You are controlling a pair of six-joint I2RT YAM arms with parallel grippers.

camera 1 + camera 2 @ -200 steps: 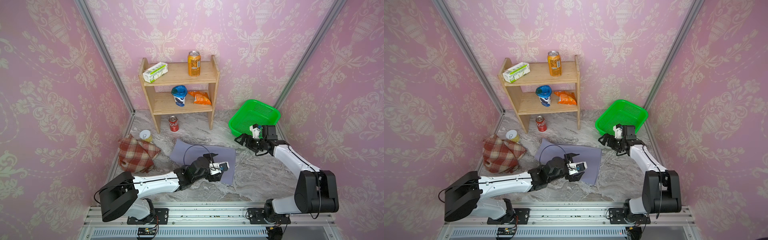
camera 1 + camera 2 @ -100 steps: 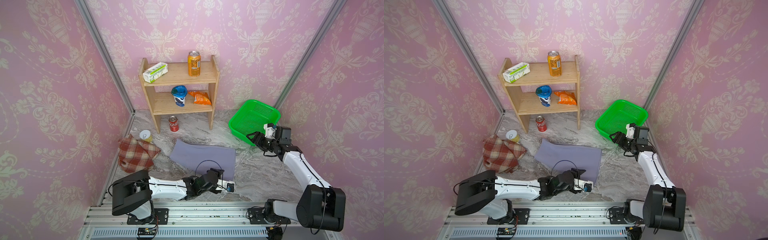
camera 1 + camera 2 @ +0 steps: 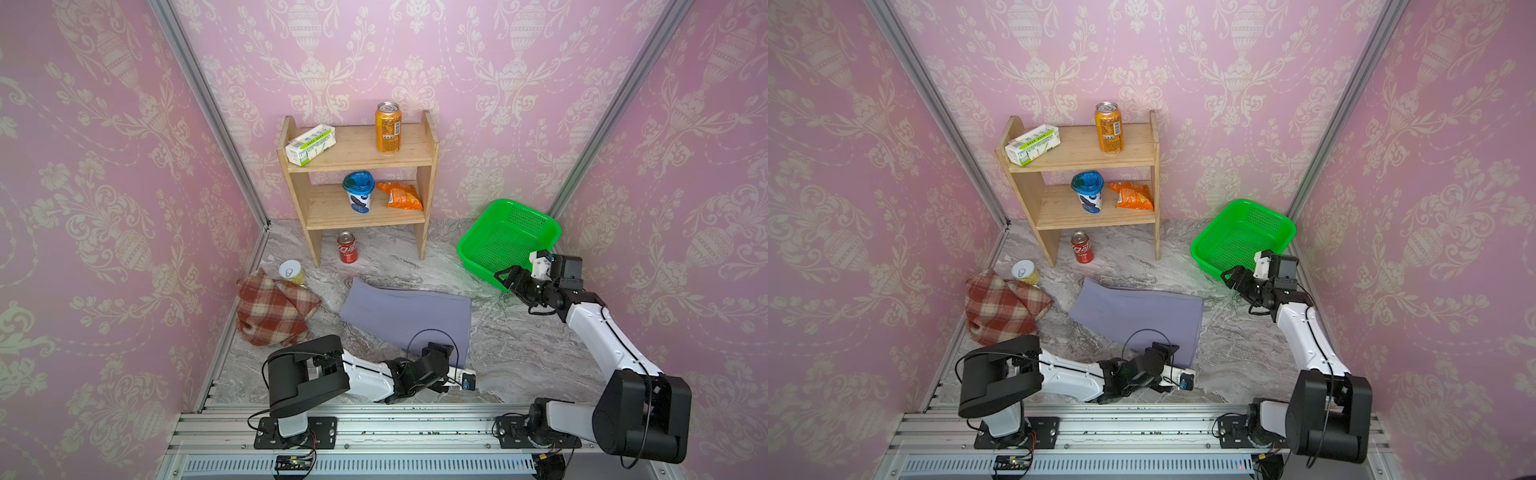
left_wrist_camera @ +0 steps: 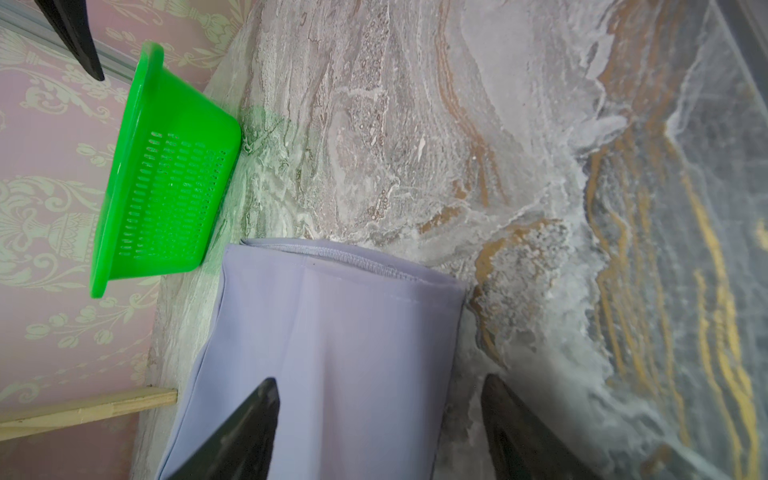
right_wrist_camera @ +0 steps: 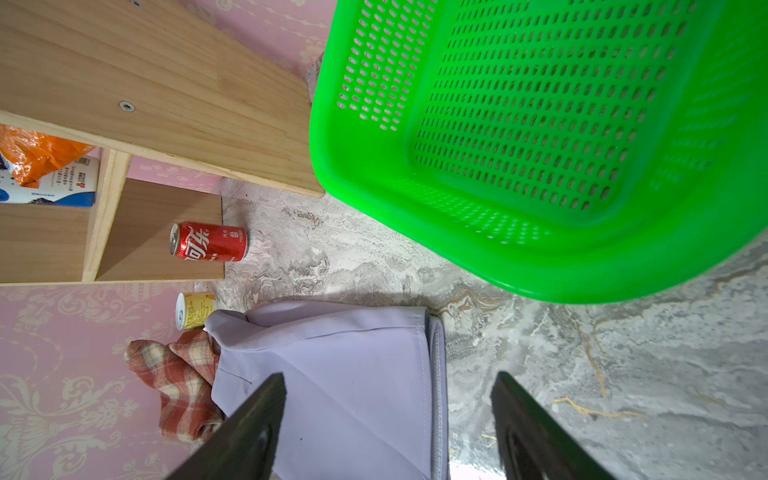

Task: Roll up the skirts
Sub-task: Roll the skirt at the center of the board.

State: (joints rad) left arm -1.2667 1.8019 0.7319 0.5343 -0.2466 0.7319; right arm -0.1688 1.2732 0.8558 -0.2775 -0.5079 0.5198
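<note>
Two skirts lie on the desk (image 3: 519, 353): the lavender-grey skirt (image 3: 405, 316) spread flat near the green basket (image 3: 503, 241), and the plaid skirt (image 3: 270, 309) bunched beyond it, well apart from the basket. My right jaws stand wide apart, holding nothing, just beside the basket's rim. My left jaws, also wide apart and empty, straddle the lavender-grey skirt's edge, well apart from the basket.

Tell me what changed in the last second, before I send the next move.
The left gripper pulled back from over the middle of the lavender skirt to its near edge; open, holding nothing. The right gripper shifted slightly rightward, open by the green basket. Neither skirt moved: lavender flat, plaid skirt bunched.
</note>
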